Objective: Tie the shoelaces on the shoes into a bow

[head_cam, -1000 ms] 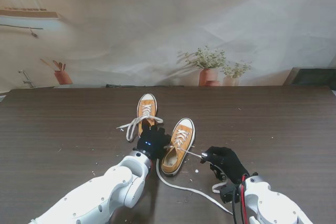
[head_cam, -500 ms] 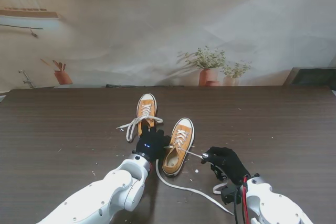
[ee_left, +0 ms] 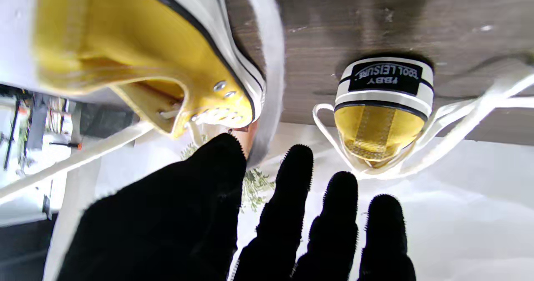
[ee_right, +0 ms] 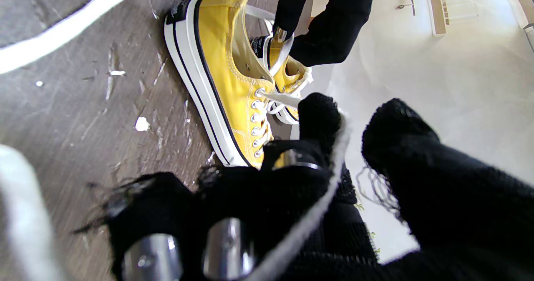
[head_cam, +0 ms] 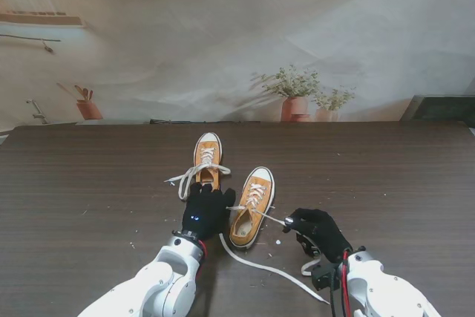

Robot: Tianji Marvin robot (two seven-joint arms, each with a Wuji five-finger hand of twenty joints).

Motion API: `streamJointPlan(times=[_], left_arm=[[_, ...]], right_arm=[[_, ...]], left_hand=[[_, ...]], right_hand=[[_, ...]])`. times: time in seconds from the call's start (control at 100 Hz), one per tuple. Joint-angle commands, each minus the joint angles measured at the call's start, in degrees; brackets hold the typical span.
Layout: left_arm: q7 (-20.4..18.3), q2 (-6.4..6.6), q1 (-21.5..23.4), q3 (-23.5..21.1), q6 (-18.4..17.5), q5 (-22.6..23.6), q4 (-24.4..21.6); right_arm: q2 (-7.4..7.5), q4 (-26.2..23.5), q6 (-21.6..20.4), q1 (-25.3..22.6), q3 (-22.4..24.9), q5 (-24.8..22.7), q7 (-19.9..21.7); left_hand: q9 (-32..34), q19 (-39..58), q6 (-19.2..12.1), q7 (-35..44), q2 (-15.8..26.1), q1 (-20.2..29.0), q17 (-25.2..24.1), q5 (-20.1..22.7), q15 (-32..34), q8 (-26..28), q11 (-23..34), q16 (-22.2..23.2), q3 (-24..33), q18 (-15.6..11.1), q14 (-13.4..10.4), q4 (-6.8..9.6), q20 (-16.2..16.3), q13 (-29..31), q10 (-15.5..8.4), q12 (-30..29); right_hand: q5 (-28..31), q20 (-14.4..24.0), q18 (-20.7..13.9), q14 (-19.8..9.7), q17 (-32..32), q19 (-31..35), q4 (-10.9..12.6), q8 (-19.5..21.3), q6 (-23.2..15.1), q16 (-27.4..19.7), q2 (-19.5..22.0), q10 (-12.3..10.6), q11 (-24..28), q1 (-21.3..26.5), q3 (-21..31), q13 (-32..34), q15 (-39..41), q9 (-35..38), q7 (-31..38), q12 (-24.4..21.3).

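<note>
Two yellow shoes mid-table; near shoe (head_cam: pixel 252 207) at 12 o'clock, far shoe (head_cam: pixel 207 159) at 11. Right hand (head_cam: pixel 315 230) at 4 o'clock of the near shoe, pinching its lace (head_cam: pixel 269 217) taut. Left hand (head_cam: pixel 205 210) at its 9 o'clock, fingers (ee_left: pixel 292 197) spread, holding the other lace. Early going on the near shoe, no knot yet. Next, probably: pulling the slack lace (head_cam: pixel 260 264) with the left, then crossing

Two yellow low-top shoes (head_cam: pixel 251 208), white-soled, upright, toes pointing away; white shoelaces (head_cam: pixel 191 176), the far shoe's tied in a bow, the near shoe's untied, one end trailing loose across the table.
</note>
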Motion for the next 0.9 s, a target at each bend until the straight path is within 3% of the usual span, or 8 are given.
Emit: streamJointPlan(times=[0.0, 0.25, 0.43, 0.52, 0.59, 0.63, 0.72, 0.89], left_arm=[[0.4, -1.39, 1.7, -0.1, -0.7, -2.9, -0.7], [12.2, -6.01, 3.2, -0.4, -8.7, -14.3, 4.6], [15.4, -7.52, 3.1, -0.3, -10.9, -17.4, 7.1], [14.9, -6.93, 3.1, -0.6, -11.2, -16.1, 7.2], [13.6, -6.05, 3.2, -1.1, -12.0, -14.7, 6.6], [12.7, -5.32, 3.2, -1.3, -11.9, -12.8, 6.1], [12.1, -4.02, 3.2, -1.2, -8.3, -7.6, 4.5], [5.8, -1.58, 2.1, -0.5, -1.2, -0.3, 1.2]], right_arm=[[0.24, -0.3, 0.4, 0.0, -0.2, 0.2, 1.0], [0.39, -0.3, 1.2, 0.3, -0.7, 0.9, 1.9], [0.45, -0.4, 1.5, 0.2, -0.8, 1.2, 2.3], [0.47, -0.5, 1.6, 0.2, -0.8, 1.4, 2.5], [0.51, -0.6, 1.5, 0.2, -0.8, 1.4, 2.6], [0.52, -0.6, 1.5, 0.2, -0.8, 1.3, 2.6], [0.54, -0.6, 1.7, 0.2, -0.9, 1.4, 2.8], [0.57, -0.7, 1.7, 0.2, -1.0, 1.4, 2.9]], left_hand=[[1.8, -1.4, 5.8, 2.0, -0.4, 0.5, 1.1, -2.9, 0.2, 2.1, 1.7, -2.6, 1.9, 3.2, 1.5, -0.69, -1.3, 2.9, 2.6, -1.9], [6.0, -7.1, 12.2, 5.2, 5.1, 8.3, 7.0, -12.3, 2.6, 6.6, 7.7, -3.0, -7.3, 3.9, 1.2, -2.12, -4.3, 10.5, 2.7, 0.2], [10.5, -0.4, 11.6, 4.7, 7.4, 13.4, 7.4, -13.1, 8.3, 5.4, 16.7, -0.6, -15.9, 2.1, -3.6, -1.79, -1.0, 14.3, -4.0, 7.2], [6.9, 0.0, 8.6, 3.1, 9.8, 15.0, 2.3, -12.9, 9.4, 2.9, 20.5, 0.5, -21.3, -0.5, -3.6, -0.99, -0.4, 8.8, -6.2, 9.9], [-1.8, -2.2, 4.5, -5.1, 10.5, 14.4, -4.5, -11.1, 6.4, -3.7, 12.3, 0.0, -25.7, -3.1, -2.9, -0.48, -1.3, -0.7, -4.7, 11.2], [-10.3, -4.3, 3.4, -13.7, 11.0, 11.8, -7.4, -8.3, 4.3, -8.3, 9.5, -0.2, -28.5, -3.4, -2.2, 0.18, -2.5, -6.3, -4.0, 6.0], [-17.6, -7.9, 3.9, -27.5, 10.8, 8.1, -10.0, -2.5, 0.9, -13.4, 4.8, -0.1, -25.2, -4.0, -2.2, 0.71, -4.6, -12.3, -3.7, 3.4], [-22.1, -10.7, 4.4, -39.7, 8.0, 3.7, -10.8, 3.4, -2.4, -20.0, 1.2, -0.2, -16.4, -4.7, -3.8, 0.16, -5.3, -15.4, -4.3, 1.6]], right_hand=[[0.1, -0.6, -0.6, -1.8, 2.0, 16.4, 0.2, -1.2, 0.1, -0.4, 0.7, 1.5, 1.3, 0.7, -0.9, 1.5, 4.8, 2.1, 1.1, 1.2], [0.5, -1.3, -0.6, -1.7, 1.9, 16.2, 0.3, -1.1, 0.1, -0.4, 1.1, 1.7, 1.4, 0.4, -1.1, 1.5, 4.8, 2.3, 0.8, 1.2], [0.7, -1.5, -0.6, -1.7, 1.9, 16.1, 0.4, -1.0, 0.3, -0.5, 1.1, 1.6, 1.4, 0.3, -1.1, 1.5, 4.8, 2.3, 0.6, 1.2], [0.8, -1.5, -0.6, -1.6, 1.9, 16.1, 0.5, -1.0, 0.4, -0.5, 1.2, 1.7, 1.4, 0.3, -1.1, 1.5, 4.8, 2.3, 0.5, 1.2], [0.7, -1.6, -0.6, -1.6, 1.9, 16.1, 0.4, -1.0, 0.4, -0.5, 1.2, 1.7, 1.4, 0.3, -1.2, 1.5, 4.8, 2.3, 0.4, 1.2], [0.7, -1.6, -0.5, -1.6, 1.9, 16.1, 0.5, -0.9, 0.4, -0.5, 1.2, 1.6, 1.5, 0.3, -1.2, 1.5, 4.9, 2.3, 0.4, 1.2], [0.7, -1.7, -0.5, -1.6, 1.9, 16.1, 0.5, -0.9, 0.3, -0.5, 1.2, 1.6, 1.5, 0.4, -1.3, 1.5, 4.9, 2.3, 0.3, 1.2], [0.7, -1.8, -0.4, -1.5, 1.9, 16.0, 0.5, -0.8, 0.4, -0.5, 1.3, 1.7, 1.5, 0.4, -1.4, 1.5, 4.9, 2.3, 0.2, 1.2]])
